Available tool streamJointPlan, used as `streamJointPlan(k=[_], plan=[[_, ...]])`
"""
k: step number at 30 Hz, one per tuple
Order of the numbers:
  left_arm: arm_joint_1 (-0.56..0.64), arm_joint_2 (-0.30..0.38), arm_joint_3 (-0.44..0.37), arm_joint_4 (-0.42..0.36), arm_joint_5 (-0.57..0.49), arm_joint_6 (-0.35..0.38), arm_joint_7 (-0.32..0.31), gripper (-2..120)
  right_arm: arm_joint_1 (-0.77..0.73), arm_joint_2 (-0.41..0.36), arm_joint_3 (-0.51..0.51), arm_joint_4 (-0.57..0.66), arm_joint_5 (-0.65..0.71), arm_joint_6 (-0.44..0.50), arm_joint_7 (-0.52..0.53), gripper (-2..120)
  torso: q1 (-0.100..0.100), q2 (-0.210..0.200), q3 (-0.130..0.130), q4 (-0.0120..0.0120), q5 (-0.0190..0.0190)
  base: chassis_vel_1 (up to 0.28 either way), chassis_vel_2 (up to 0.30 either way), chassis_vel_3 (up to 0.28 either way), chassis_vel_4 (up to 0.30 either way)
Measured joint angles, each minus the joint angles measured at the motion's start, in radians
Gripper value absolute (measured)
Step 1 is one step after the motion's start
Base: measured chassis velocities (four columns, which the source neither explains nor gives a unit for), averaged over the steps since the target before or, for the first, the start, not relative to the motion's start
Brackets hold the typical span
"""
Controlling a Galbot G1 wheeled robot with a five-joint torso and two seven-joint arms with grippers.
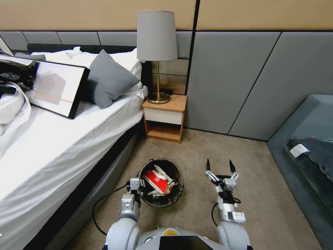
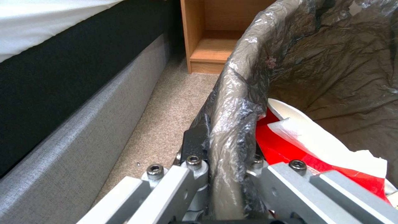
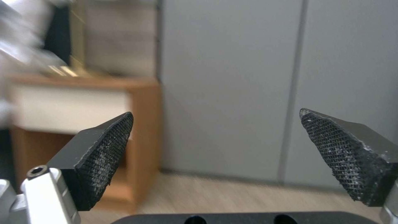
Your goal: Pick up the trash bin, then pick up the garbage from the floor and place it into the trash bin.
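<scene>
So the left gripper is clamped on the near-left rim of the small round trash bin with the dark liner bag folded over its edge. In the left wrist view the gripper has one finger outside the crinkly plastic wall and the other tucked inside, so the fingers are pinching the bagged rim between them.

Just past the inner finger, inside the bin, sits the garbage: a crumpled red-and-white wrapper with a white scrap lying across it and some smaller yellowish bits below. Up close the red-and-white wrapper is almost touching the inside finger.

The right gripper hovers over bare beige carpet, well apart from the bin, on the side away from the bed. Its two black pointed fingers are spread wide with nothing between them; the right wrist view shows the textured pads far apart, pointing toward the grey padded wall panels and the wooden nightstand.

Beyond the left fingers on the outer side runs the grey upholstered bed base, and the nightstand with a grey-shaded brass lamp stands straight ahead past the bin.
</scene>
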Motion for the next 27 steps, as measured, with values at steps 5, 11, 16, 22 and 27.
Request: streamJointPlan(k=[5,11,16,22,27], plan=[[-0.001,0.001,0.000,0.001,0.000,0.000,-0.001,2,0.070,-0.039,0.041,-0.070,0.085,-0.213,0.027,100,0.000,0.000,0.000,-0.0001,0.0002,0.000,0.000,0.000,0.000],[-0.005,0.002,0.004,0.007,-0.001,0.000,-0.001,2,0.107,-0.062,0.060,-0.132,0.162,-0.353,0.053,100,0.000,0.000,0.000,0.0001,-0.0001,0.000,0.000,0.000,0.000],[-0.006,0.003,0.007,0.009,-0.002,0.000,-0.001,2,0.134,-0.073,0.074,-0.225,0.211,-0.426,0.088,100,0.000,0.000,0.000,-0.0002,0.0000,0.000,0.000,0.000,0.000],[-0.006,0.007,0.015,0.010,-0.003,0.002,-0.003,2,0.180,-0.079,0.079,-0.384,0.258,-0.478,0.125,100,0.000,0.000,0.000,-0.0001,0.0001,0.000,0.000,0.000,0.000],[-0.005,0.012,0.016,0.007,-0.004,0.005,-0.004,2,0.196,-0.084,0.080,-0.460,0.322,-0.493,0.128,100,0.000,0.000,0.000,-0.0002,0.0000,0.000,0.000,0.000,0.000]])
